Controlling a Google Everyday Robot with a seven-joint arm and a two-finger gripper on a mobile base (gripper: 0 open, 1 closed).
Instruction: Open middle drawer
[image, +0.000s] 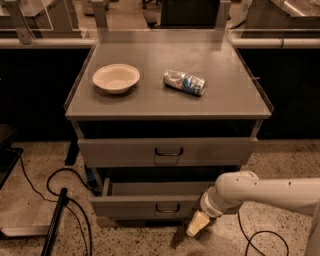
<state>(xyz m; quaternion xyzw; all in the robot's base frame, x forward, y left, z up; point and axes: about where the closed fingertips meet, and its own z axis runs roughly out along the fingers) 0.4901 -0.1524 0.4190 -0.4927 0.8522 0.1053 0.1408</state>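
Note:
The middle drawer (130, 206) is a grey metal drawer with a small dark loop handle (167, 208). It stands pulled out toward me, and its inside (160, 188) shows below the top drawer (120, 151). The bottom drawer is hidden under it. My gripper (197, 225) has a cream tip on a white arm (260, 192) coming from the right. It hangs just below and to the right of the middle drawer's handle, near the floor.
On the cabinet top (150, 102) lie a cream bowl (116, 77) and a crushed can (185, 82). Black cables (62, 175) and a dark pole (54, 222) lie on the speckled floor at the left. A cable (250, 235) runs under my arm.

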